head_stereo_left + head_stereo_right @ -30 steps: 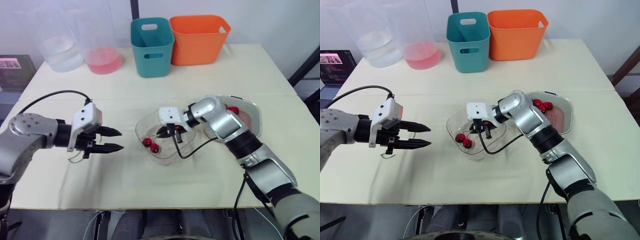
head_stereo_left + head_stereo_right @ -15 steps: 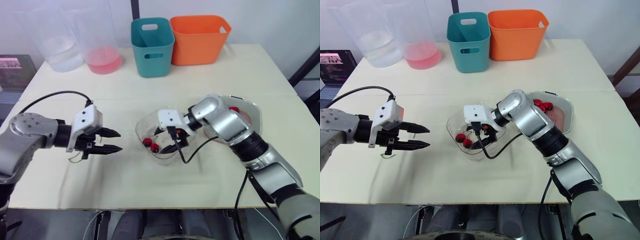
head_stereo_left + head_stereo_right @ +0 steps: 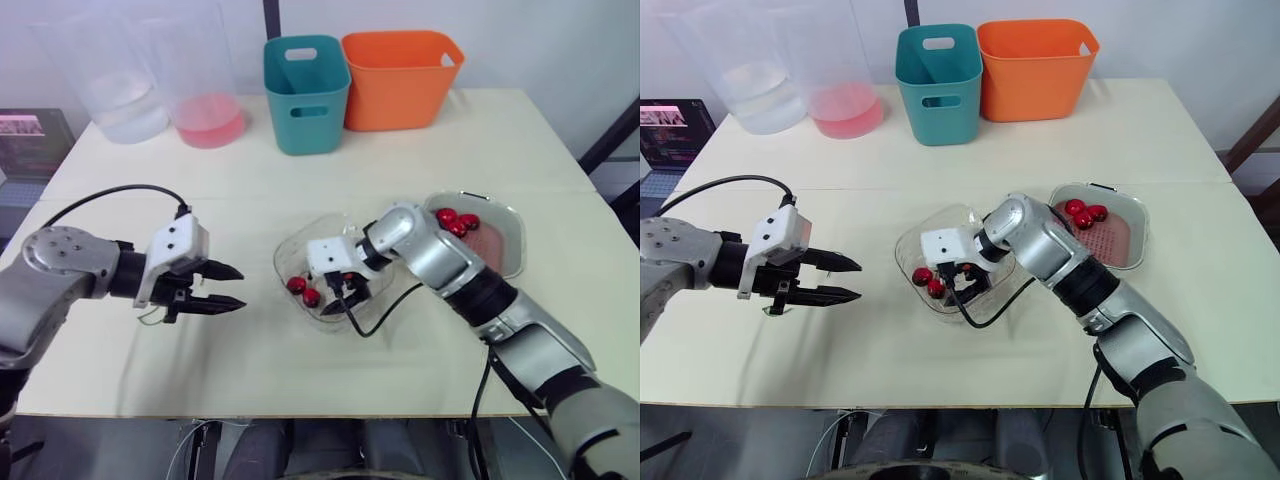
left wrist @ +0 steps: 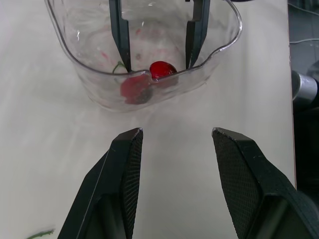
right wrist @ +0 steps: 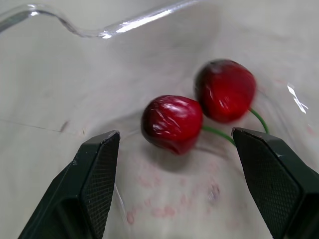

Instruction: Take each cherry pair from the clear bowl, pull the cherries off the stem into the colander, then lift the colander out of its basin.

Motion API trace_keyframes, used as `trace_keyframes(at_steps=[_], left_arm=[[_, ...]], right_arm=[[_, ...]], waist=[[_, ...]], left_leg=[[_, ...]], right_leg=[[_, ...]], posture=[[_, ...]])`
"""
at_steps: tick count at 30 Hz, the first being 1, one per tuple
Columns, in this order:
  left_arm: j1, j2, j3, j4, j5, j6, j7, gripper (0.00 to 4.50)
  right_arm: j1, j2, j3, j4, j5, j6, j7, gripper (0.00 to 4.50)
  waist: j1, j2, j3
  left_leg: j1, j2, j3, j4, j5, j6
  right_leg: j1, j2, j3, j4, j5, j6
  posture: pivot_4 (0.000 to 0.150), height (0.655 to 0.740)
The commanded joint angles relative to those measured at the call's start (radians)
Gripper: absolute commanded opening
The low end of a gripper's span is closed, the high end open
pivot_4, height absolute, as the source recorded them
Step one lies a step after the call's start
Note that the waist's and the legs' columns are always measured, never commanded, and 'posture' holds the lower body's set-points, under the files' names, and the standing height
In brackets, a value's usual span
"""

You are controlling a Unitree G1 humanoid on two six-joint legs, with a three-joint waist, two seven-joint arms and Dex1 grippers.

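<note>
Table: you work on a cream table (image 3: 300, 370), with bins and jugs well back from the action.
Cherry pair: one cherry pair (image 3: 303, 291) lies on the floor of the clear bowl (image 3: 902, 250), stem joined.
Right gripper: your right gripper (image 5: 173, 137) is down inside the bowl, fingers spread wide, one on each side of the pair.
Left gripper: your left gripper (image 3: 240, 288) hovers beside the bowl, fingers apart, holding nothing.
Colander: the colander (image 3: 492, 245) sits in its basin (image 3: 515, 215), a few cherries in it.
Risk, grip: closing on round fruit instead of the stem could squirt a cherry away.
Risk, bowl: pressing on the wall may slide or tip it.
Risk, cable: your black cable (image 3: 372, 325) crosses the rim and could drag the bowl.
</note>
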Motion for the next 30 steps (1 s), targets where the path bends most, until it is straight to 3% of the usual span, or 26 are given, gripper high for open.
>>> trace_keyframes(at_steps=[1, 6, 21, 26, 30], left_arm=[[-0.018, 0.003, 0.021, -0.018, -0.008, -0.002, 0.007, 2.36], [-0.016, -0.003, 0.024, -0.018, -0.011, -0.002, 0.015, 2.36], [-0.025, -0.021, 0.012, 0.008, -0.001, -0.014, 0.016, 2.36], [-0.026, -0.021, 0.013, 0.012, -0.003, -0.013, 0.015, 2.36], [-0.031, -0.022, 0.012, 0.018, -0.004, -0.014, 0.011, 2.36]], right_arm=[[-0.033, 0.009, -0.007, 0.006, -0.011, -0.03, 0.014, 2.52], [-0.044, 0.006, -0.021, 0.013, -0.015, -0.061, 0.022, 0.04], [-0.056, -0.074, -0.12, -0.063, 0.001, -0.139, 0.035, 0.04], [-0.072, -0.098, -0.142, -0.024, -0.055, -0.375, -0.052, 0.04], [-0.072, -0.104, -0.153, 0.03, -0.059, -0.674, -0.09, 0.04]], waist=[[0.0, 0.0, 0.0], [0.0, 0.0, 0.0], [0.0, 0.0, 0.0], [0.0, 0.0, 0.0], [0.001, 0.0, 0.0]], left_leg=[[0.0, 0.0, 0.0, 0.0, 0.0, 0.0], [0.0, 0.0, 0.0, 0.0, 0.0, 0.0], [0.0, 0.0, 0.0, 0.0, 0.0, 0.0], [0.0, 0.0, 0.0, 0.0, 0.0, 0.0], [0.0, 0.0, 0.0, 0.0, 0.0, 0.0]], right_leg=[[0.0, 0.0, 0.0, 0.0, 0.0, 0.0], [0.0, 0.0, 0.0, 0.0, 0.0, 0.0], [0.0, 0.0, 0.0, 0.0, 0.0, 0.0], [0.0, 0.0, 0.0, 0.0, 0.0, 0.0], [0.0, 0.0, 0.0, 0.0, 0.0, 0.0]], posture=[[0.15, 0.7394], [0.15, 0.7394], [0.15, 0.7394], [0.15, 0.7394], [0.15, 0.7394]])
